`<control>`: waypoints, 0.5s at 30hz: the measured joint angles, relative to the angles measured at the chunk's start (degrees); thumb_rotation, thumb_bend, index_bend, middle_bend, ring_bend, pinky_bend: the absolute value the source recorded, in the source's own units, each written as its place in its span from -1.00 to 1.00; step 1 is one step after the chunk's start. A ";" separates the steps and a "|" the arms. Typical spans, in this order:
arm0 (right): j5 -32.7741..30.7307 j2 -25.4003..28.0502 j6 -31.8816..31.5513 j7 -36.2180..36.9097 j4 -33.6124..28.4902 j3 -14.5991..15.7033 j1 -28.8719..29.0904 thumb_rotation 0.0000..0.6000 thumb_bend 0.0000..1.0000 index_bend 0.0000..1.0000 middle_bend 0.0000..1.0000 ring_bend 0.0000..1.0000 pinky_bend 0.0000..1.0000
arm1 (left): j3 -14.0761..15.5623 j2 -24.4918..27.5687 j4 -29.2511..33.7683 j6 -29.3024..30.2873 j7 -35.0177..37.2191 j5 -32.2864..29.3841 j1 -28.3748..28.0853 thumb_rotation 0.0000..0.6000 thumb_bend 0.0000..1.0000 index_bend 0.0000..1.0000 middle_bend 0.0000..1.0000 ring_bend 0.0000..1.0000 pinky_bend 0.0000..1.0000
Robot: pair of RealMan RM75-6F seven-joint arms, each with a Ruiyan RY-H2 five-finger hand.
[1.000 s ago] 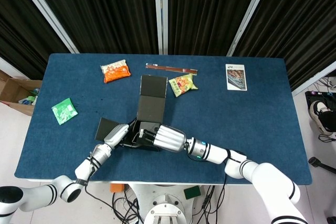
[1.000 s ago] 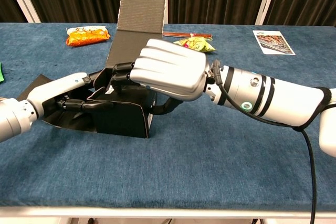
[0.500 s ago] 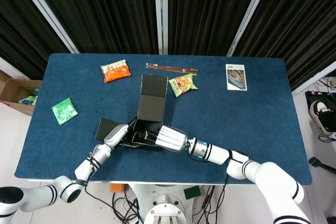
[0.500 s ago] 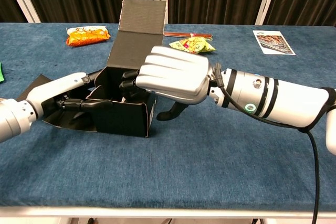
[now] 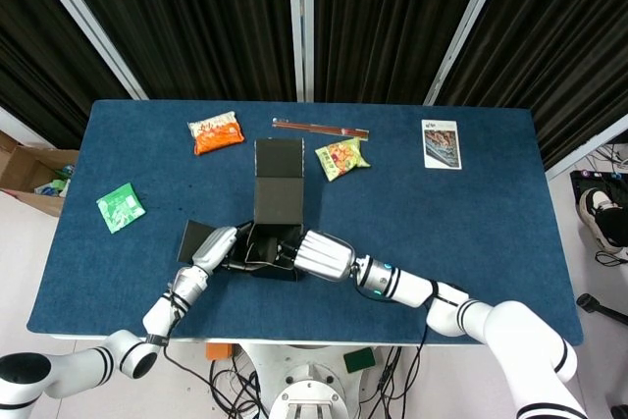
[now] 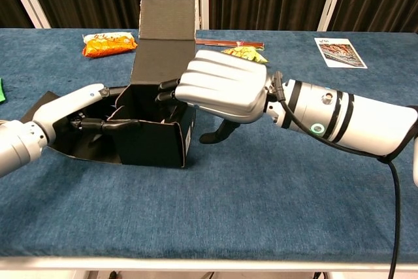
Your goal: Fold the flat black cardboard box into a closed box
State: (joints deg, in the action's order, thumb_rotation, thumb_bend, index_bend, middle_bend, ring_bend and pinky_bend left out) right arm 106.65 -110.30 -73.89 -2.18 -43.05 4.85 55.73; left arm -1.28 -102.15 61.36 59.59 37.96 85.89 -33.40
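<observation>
Trouble is likely if my right hand (image 6: 225, 89), fingers hooked over the right wall of the half-built box (image 6: 157, 138) between my hands, drags it sideways while my left hand (image 6: 78, 109), fingers spread against the side flap, loses that flap.

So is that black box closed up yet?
No, the black box is open: its lid flap stands upright and both hands work at the opening.

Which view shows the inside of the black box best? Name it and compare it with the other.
The chest view: it looks into the black box past the right hand, whose fingers reach over the rim. The head view shows the box from above, its opening mostly covered by both hands.
</observation>
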 measured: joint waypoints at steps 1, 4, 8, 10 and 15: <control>-0.06 0.02 0.25 0.01 -0.01 0.04 -0.05 1.00 -0.69 -0.10 -0.21 0.55 1.00 | 0.02 -0.07 -0.13 0.05 -0.01 0.04 0.02 0.16 -1.00 -0.22 -0.19 0.16 0.53; -0.12 0.08 1.55 -0.02 -0.09 0.43 -0.12 1.00 -0.68 -0.02 -0.11 0.56 1.00 | -0.01 -0.36 -0.51 0.06 0.18 0.05 0.06 0.16 -1.00 -0.22 -0.20 0.16 0.53; -0.14 0.33 3.85 -0.34 -0.84 0.88 0.16 1.00 -0.64 0.31 0.02 0.57 1.00 | 0.02 -0.54 -1.07 -0.20 0.18 0.04 0.03 0.17 -1.00 -0.23 -0.20 0.16 0.53; -0.34 0.66 4.37 -0.28 -1.71 0.73 0.38 1.00 -0.60 0.39 0.10 0.58 1.00 | 0.03 -0.58 -1.12 -0.18 0.30 0.00 0.13 0.17 -1.00 -0.25 -0.20 0.16 0.53; -0.61 2.16 6.17 -0.60 -4.29 0.29 1.29 1.00 -0.48 0.61 0.33 0.59 1.00 | -0.36 -0.63 -1.09 0.00 0.83 -0.48 0.46 0.17 -1.00 -0.31 -0.21 0.16 0.55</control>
State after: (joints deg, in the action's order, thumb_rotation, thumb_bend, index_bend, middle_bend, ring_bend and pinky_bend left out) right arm 106.04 -108.14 -67.72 -2.78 -47.34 5.14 57.02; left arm -1.64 -102.79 60.27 59.59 38.80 85.41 -32.95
